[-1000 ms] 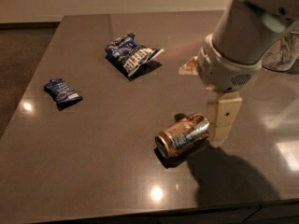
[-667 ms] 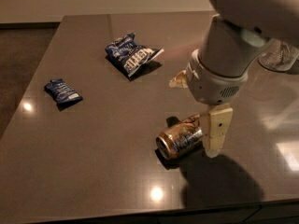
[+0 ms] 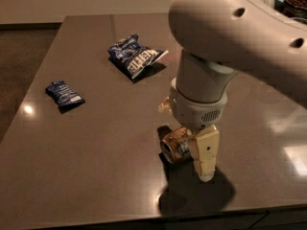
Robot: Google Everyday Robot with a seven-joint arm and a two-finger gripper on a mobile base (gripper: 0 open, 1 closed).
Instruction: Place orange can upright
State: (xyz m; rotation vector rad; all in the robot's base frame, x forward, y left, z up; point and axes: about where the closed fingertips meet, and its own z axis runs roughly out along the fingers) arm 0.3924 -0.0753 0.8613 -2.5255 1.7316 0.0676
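Note:
The orange can (image 3: 175,146) lies on its side on the dark table (image 3: 96,143), near the front edge, with its silver end facing front-left. My gripper (image 3: 186,139) has come down over the can from above. It is open, with one cream finger (image 3: 205,153) on the can's near-right side and the other finger (image 3: 165,105) just showing on the far side. The can lies between the fingers and rests on the table. The near finger hides the can's right part.
A large blue snack bag (image 3: 134,55) lies at the back middle of the table and a small blue snack bag (image 3: 64,93) at the left. The table's front edge (image 3: 144,219) runs close below the can. My big white arm (image 3: 240,37) fills the upper right.
The gripper has moved left and down from beside the can's right end to over it, so the fingers now straddle it. The can has not moved.

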